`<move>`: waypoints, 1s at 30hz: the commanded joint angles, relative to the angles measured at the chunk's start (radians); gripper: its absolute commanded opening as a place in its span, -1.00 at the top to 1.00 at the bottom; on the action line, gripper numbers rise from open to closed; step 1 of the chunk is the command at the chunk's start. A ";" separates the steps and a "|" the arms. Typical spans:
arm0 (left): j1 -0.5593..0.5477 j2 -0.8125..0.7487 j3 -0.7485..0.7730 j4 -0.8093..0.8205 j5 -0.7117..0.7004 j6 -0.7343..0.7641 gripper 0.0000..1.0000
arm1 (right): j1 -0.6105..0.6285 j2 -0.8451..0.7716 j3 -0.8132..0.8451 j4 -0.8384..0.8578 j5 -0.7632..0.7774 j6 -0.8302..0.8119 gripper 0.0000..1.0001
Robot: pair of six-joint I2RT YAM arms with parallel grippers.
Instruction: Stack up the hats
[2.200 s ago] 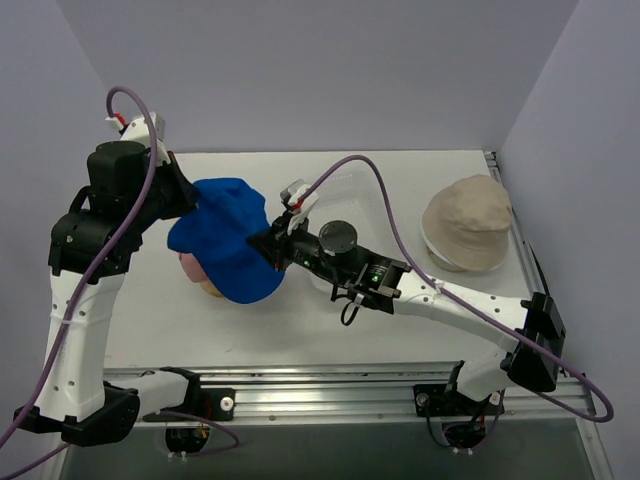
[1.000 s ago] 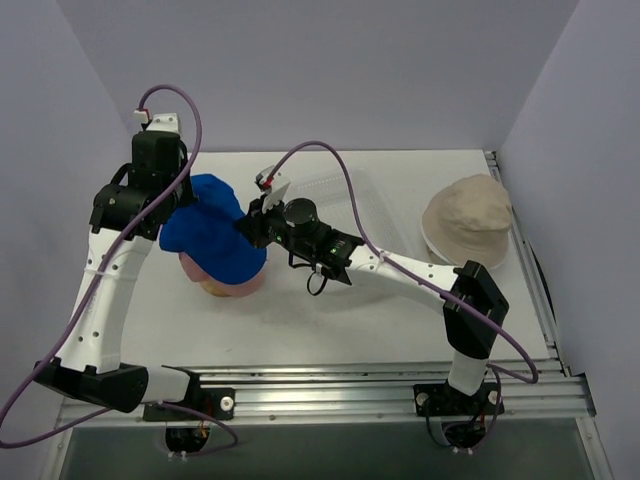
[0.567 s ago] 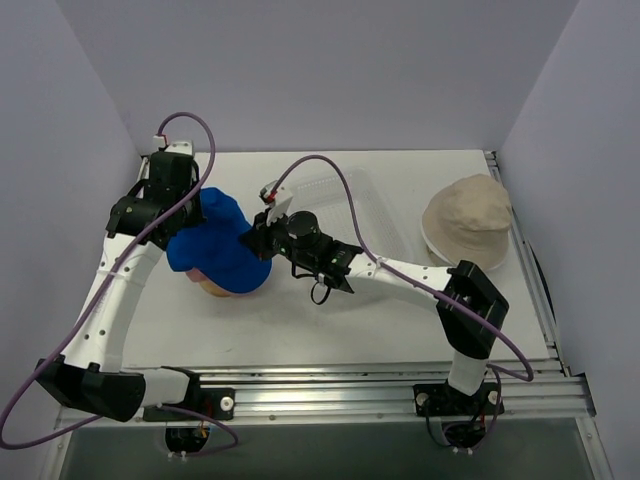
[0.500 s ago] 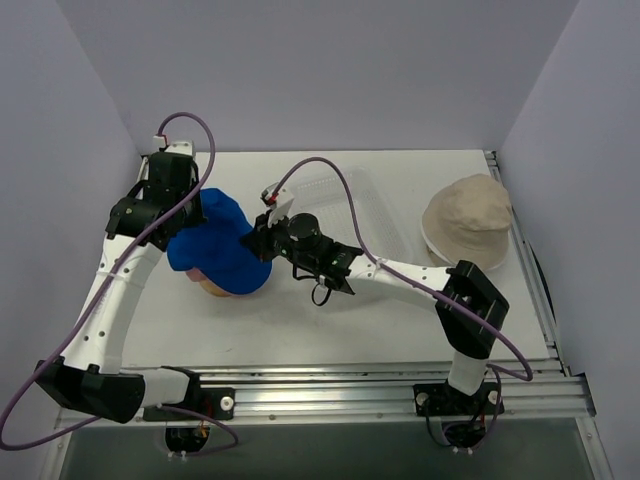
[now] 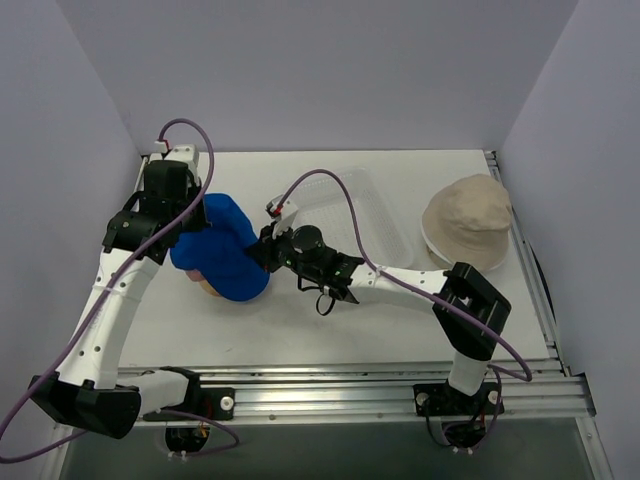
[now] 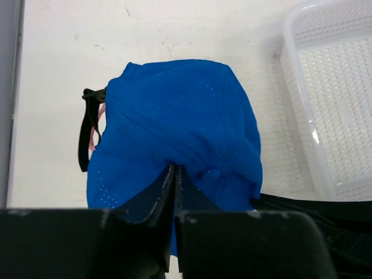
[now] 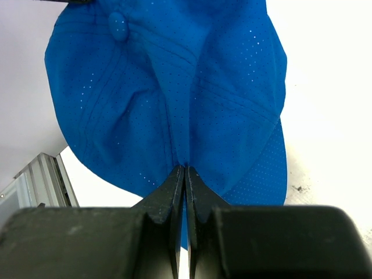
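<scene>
- While both claws pinch the bright blue mesh baseball cap (image 5: 225,255), the stacking looks partway done. The blue cap drapes over a pink fabric cap (image 6: 95,132), of which only a sliver shows at its left edge in the left wrist view, and it has not been released.
- The left claw (image 6: 175,168) has its fingers all but closed on a raised ridge of blue cloth, at the cap's upper left in the overhead view.
- The right claw (image 7: 184,168) is likewise pressed together, nipping a fold at the cap's right edge.
- Left of centre on the white worktop (image 5: 300,330), the blue cap sits just beside a clear plastic lattice basket (image 5: 370,205).
- A beige brimmed fabric bucket hat (image 5: 468,222) lies well apart at the right edge. A pale rim shows beneath it, but I cannot tell whether that is another hat. Adding the bucket hat to the stack seems to be what remains.
</scene>
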 commanded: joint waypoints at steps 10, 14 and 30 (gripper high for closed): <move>0.081 -0.058 0.080 0.058 0.054 -0.058 -0.28 | -0.002 -0.050 -0.016 0.075 -0.020 0.001 1.00; 0.203 -0.032 0.116 0.029 0.142 -0.083 -0.29 | -0.013 -0.064 -0.034 0.073 -0.019 -0.005 1.00; 0.380 0.102 0.070 0.093 0.311 -0.109 -0.27 | -0.025 -0.116 -0.052 -0.023 -0.023 -0.032 0.37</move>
